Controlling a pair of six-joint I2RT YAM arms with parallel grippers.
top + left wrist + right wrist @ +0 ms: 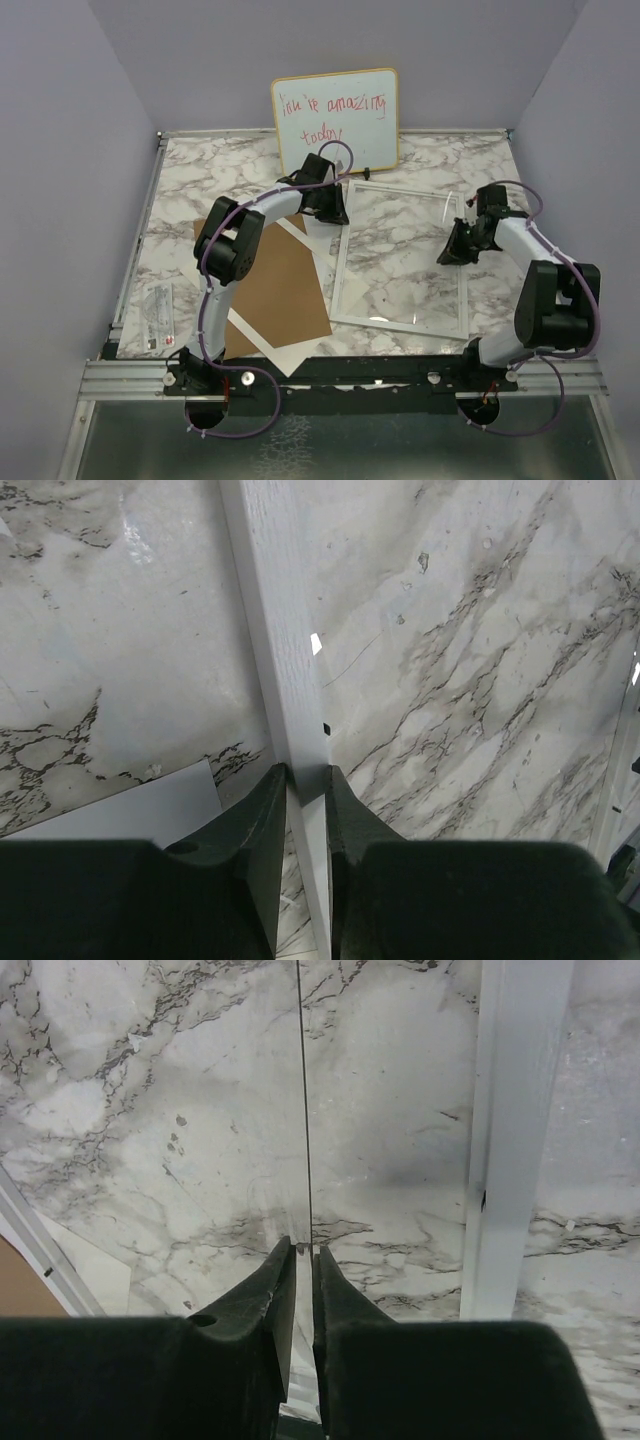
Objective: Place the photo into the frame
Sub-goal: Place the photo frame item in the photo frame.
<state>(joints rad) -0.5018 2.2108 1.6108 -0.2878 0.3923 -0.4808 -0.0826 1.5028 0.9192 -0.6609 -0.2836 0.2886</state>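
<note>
My left gripper (307, 772) is closed narrow on the frame (278, 630), whose white rim runs ahead between its fingers. My right gripper (304, 1252) is barely parted around the clear pane (302, 1110), its thin edge just ahead. I cannot pick out the photo. I judge this step needs a level, gentle hold.

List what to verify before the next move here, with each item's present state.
1. Left pincer on the frame rim: ok, a finger against each side.
2. Right pincer grip on the clear pane edge: cannot tell, the edge runs between narrowly parted jaws.
3. Photo located: not ok, its printed face shows in no view.
4. Brown backing board out of the frame: ok, it lies to the frame's left.
5. Frame opening free: ok, only the marble table and a corner of cream-white sheet show through.
</note>
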